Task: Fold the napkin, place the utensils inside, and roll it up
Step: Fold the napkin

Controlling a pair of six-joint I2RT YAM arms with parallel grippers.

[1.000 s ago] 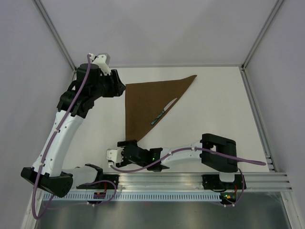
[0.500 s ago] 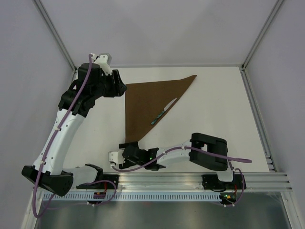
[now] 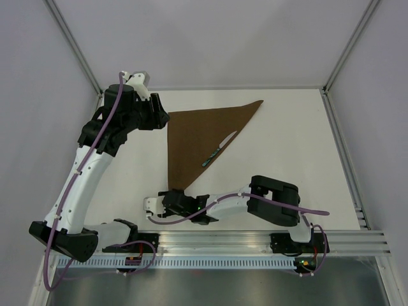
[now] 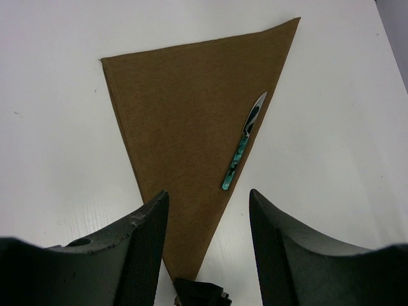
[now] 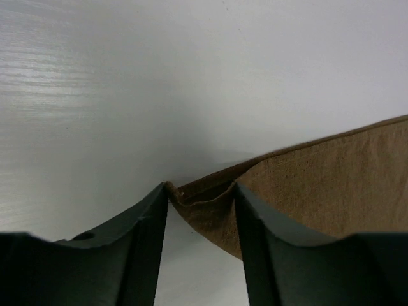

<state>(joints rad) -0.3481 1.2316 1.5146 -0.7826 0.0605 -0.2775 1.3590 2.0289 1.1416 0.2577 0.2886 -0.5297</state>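
From above, the napkin [image 3: 197, 141] lies folded into a triangle on the table [image 3: 287, 146], the utensil [image 3: 218, 149] along its right edge. The left wrist view shows the left gripper [image 4: 205, 242] spread, empty, above the cloth. The right wrist view shows the right gripper [image 5: 201, 210] closing on the napkin's bunched near corner

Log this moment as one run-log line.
napkin: dark brown cloth napkin folded triangular | utensil: green-handled knife along fold edge | right gripper: at near tip | left gripper: open
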